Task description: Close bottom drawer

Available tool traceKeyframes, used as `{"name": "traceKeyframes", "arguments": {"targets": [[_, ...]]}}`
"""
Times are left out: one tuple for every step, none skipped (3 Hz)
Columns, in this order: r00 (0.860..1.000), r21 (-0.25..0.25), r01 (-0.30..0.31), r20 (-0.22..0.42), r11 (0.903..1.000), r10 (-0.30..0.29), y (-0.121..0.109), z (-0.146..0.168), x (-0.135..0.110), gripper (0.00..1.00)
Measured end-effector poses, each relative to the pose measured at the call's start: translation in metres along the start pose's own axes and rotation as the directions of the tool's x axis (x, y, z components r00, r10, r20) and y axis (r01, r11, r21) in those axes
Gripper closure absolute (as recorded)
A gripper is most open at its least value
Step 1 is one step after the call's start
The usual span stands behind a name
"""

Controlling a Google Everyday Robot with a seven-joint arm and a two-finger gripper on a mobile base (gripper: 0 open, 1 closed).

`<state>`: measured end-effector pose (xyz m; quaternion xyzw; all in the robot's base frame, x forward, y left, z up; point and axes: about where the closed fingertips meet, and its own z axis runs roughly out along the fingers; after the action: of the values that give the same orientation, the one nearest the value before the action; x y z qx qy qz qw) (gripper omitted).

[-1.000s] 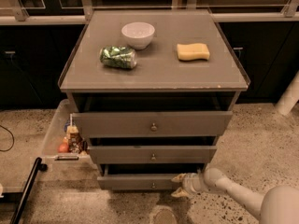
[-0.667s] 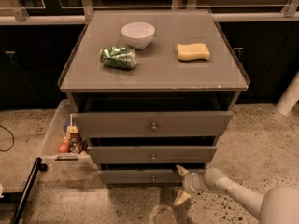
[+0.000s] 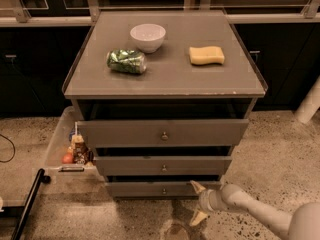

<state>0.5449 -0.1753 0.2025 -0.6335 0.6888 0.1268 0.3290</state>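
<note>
The bottom drawer [image 3: 150,189] is the slimmest grey-brown front of the three, with a small round knob [image 3: 164,190] at its centre. It sticks out only slightly from the cabinet, less than the two drawers above it. My gripper [image 3: 197,202] is low at the drawer's right end, just in front of the panel. It is open and empty, with one fingertip [image 3: 195,185] against the drawer front and the other pointing down toward the floor. My arm [image 3: 250,209] reaches in from the lower right.
The middle drawer [image 3: 163,166] and top drawer [image 3: 162,133] stand partly open. On the cabinet top sit a white bowl [image 3: 147,36], a green crumpled can [image 3: 126,61] and a yellow sponge [image 3: 206,55]. A side tray [image 3: 55,141] with snacks hangs at the left. A black pole [image 3: 27,204] stands lower left.
The bottom drawer has slid back into the cabinet. My gripper moved back a little to the right and now rests at its right end.
</note>
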Motion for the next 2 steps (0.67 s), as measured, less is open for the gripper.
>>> {"name": "traceKeyframes", "arguments": {"targets": [[0.999, 0.039, 0.009, -0.053, 0.9992, -0.007, 0.026, -0.048, 0.011, 0.0], [0.997, 0.084, 0.036, -0.075, 0.9958, -0.03, 0.059, -0.096, 0.008, 0.0]]}}
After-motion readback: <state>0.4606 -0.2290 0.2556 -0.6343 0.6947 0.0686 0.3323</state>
